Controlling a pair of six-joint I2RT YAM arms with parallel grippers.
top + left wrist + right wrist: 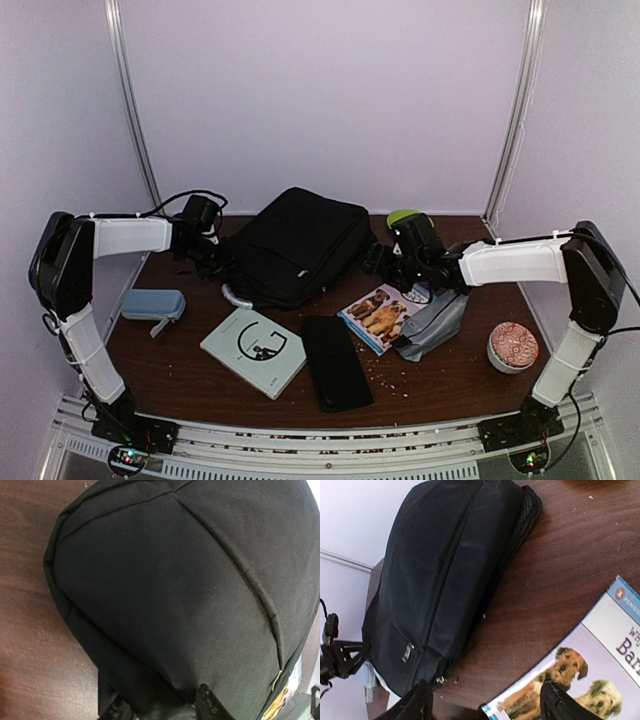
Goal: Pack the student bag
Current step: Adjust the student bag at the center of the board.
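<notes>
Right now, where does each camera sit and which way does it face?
Top external: above and behind the bases, facing down across the brown wooden table; both arms show, left gripper and right gripper flanking the large black soft fabric student bag.
Left wrist: close above the bag, facing down; own fingertips at bottom edge.
Right wrist: low, facing the bag's zippered side and a blue-edged paperback book with dogs; own fingertips at bottom.
Shared: all three show the bag; top and right wrist show the book.

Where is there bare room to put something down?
Free: near-left corner, in front of the blue-grey oval case and beside the pale green square book; near right, between the slim black flat case and the patterned round bowl. Crowded around the large black fabric bag.
</notes>
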